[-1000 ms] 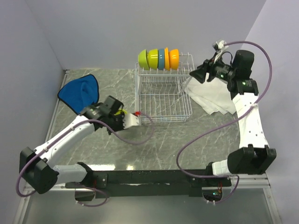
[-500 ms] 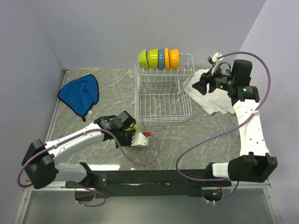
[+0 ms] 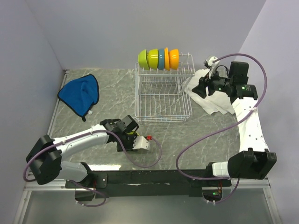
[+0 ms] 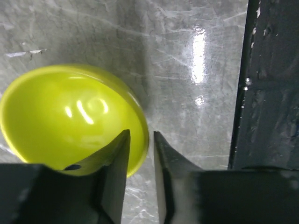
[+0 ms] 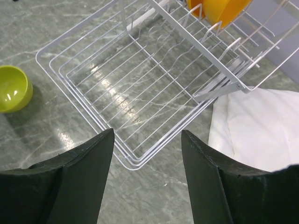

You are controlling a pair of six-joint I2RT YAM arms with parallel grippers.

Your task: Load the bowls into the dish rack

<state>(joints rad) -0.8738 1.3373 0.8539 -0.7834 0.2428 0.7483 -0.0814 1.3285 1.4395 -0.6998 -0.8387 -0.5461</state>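
Observation:
A lime green bowl point(image 4: 70, 116) sits low over the marble table near its front edge; it also shows in the right wrist view point(image 5: 14, 88) and, mostly hidden under the arm, in the top view point(image 3: 132, 133). My left gripper point(image 3: 134, 138) point(image 4: 140, 135) is opening around its rim, one finger inside, one outside. Several bowls point(image 3: 159, 59), two lime green, one light blue and two orange point(image 5: 224, 9), stand on edge in the raised slots of the white wire dish rack point(image 3: 163, 100) point(image 5: 140, 79). My right gripper point(image 3: 198, 89) point(image 5: 147, 154) is open and empty, above the rack's right side.
A blue cloth point(image 3: 79, 93) lies at the far left. A white cloth point(image 3: 212, 102) point(image 5: 261, 126) lies right of the rack, under my right arm. The black base rail point(image 4: 271, 93) runs along the table's near edge, close to the left gripper.
My left gripper has carried the lime green bowl from beside the rack's front left corner toward the table's near edge. My right gripper has shifted slightly.

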